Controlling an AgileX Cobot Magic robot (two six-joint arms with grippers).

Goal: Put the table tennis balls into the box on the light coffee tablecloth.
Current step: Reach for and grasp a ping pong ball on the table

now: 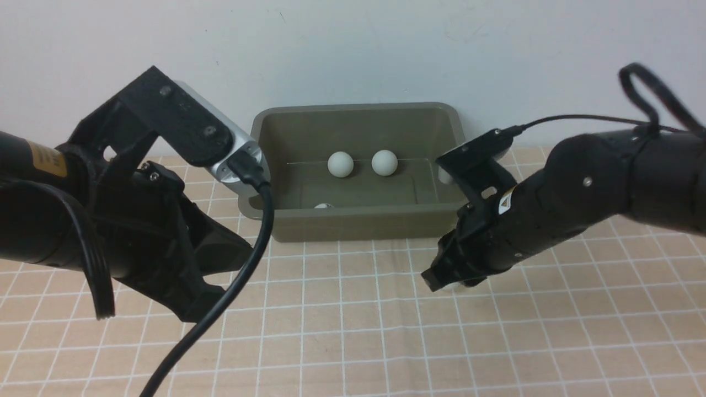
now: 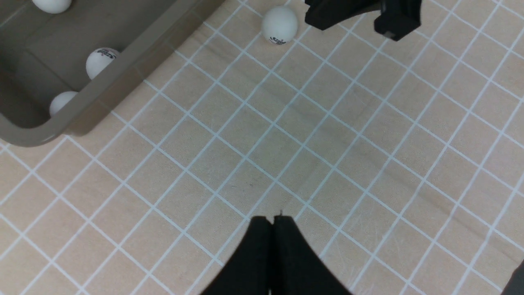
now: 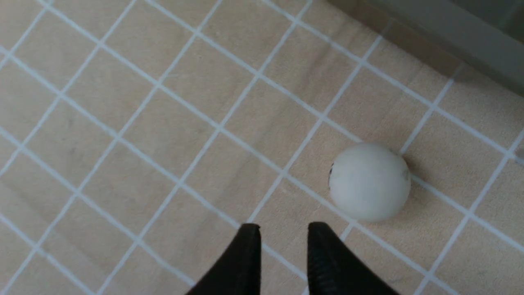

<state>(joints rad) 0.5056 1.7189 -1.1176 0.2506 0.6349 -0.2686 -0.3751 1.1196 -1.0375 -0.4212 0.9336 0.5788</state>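
The olive-green box (image 1: 358,223) stands at the back middle of the light coffee tablecloth (image 1: 353,331). Two white balls (image 1: 340,164) (image 1: 384,162) lie at its far wall. A third ball (image 1: 323,206) peeks over the near wall, and a white bit (image 1: 444,175) shows at its right wall. One ball (image 3: 368,180) lies on the cloth in front of the box's right corner; it also shows in the left wrist view (image 2: 279,24). My right gripper (image 3: 283,229) is narrowly open and empty, above this ball. My left gripper (image 2: 272,221) is shut and empty.
A white wall runs close behind the box. The left arm's black cable (image 1: 248,264) hangs down over the cloth at the front left. The right arm's cable (image 1: 640,94) loops up at the far right. Part of the right arm (image 2: 393,16) shows in the left wrist view.
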